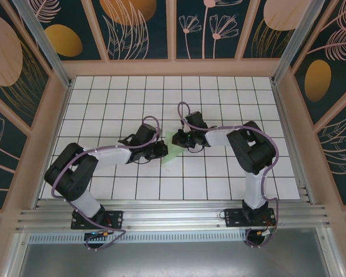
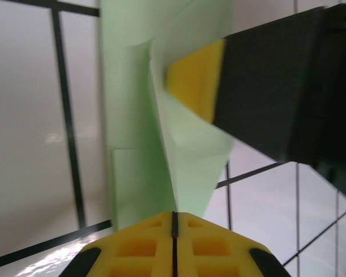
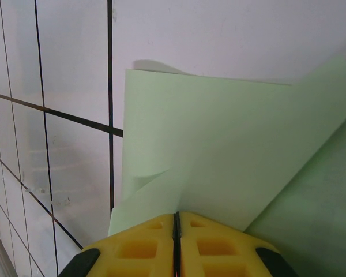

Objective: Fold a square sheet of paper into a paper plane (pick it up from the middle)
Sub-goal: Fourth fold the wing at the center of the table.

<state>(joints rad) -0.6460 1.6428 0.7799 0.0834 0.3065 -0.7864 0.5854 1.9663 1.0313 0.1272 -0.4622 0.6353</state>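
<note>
While the paper (image 1: 173,153) (image 2: 132,115) (image 3: 219,156) is mostly covered from above, a pale green wedge of it peeks out between the two wrists, roughly mid-tabletop (image 1: 219,98). It isn't lying flat. In the left wrist cam it stands up in layers, with a creased flap rising from the bottom of the view and a wider layer behind it. The left fingers (image 2: 138,248) are pressed together and the paper's edge comes straight out of the seam between them, so they're pinching the paper. The right fingers (image 3: 213,248) (image 2: 195,81) are pressed together too. In the right wrist cam the sheet fans out from their seam, so that's a pinch on the paper as well. There's a small curl at the lower left of the sheet and a fold line running diagonally up to the right. In the left cam the right side's yellow pad sits against the paper from the opposite side, top right of the view. Underneath it's all white tiles (image 3: 69,52) with black grid lines. From above, both arms (image 1: 104,156) reach in toward each other, tips near, paper between. Leaf-patterned walls (image 1: 138,29) box it all in.
</note>
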